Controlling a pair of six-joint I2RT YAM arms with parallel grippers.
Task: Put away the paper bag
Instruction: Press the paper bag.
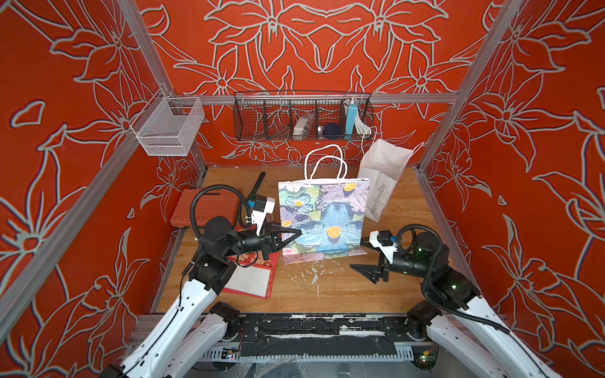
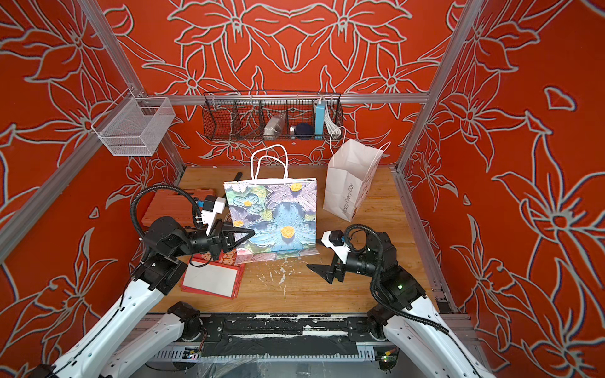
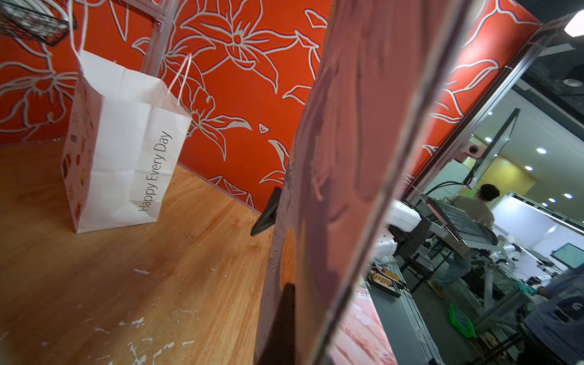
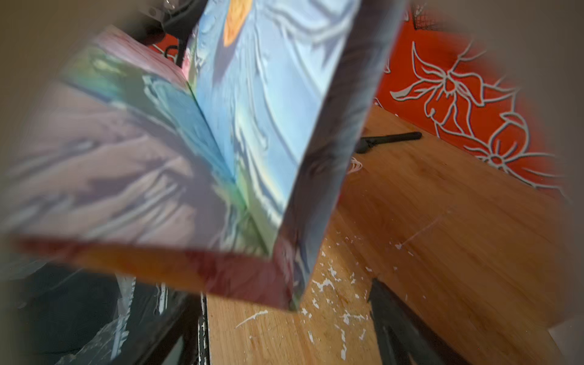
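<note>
The left gripper (image 1: 295, 233) reached out level, pinched shut on the flowered bag's (image 1: 322, 217) left edge. The right gripper (image 1: 360, 271) hung well above the table (image 1: 343, 294) near the bag's corner, jaws apart and empty.

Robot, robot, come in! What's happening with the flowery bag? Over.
Left gripper shut on flowery bag, at its side edge; bag upright. Right gripper open, empty, clear of it. White bag stands behind, apart. Over.
</note>
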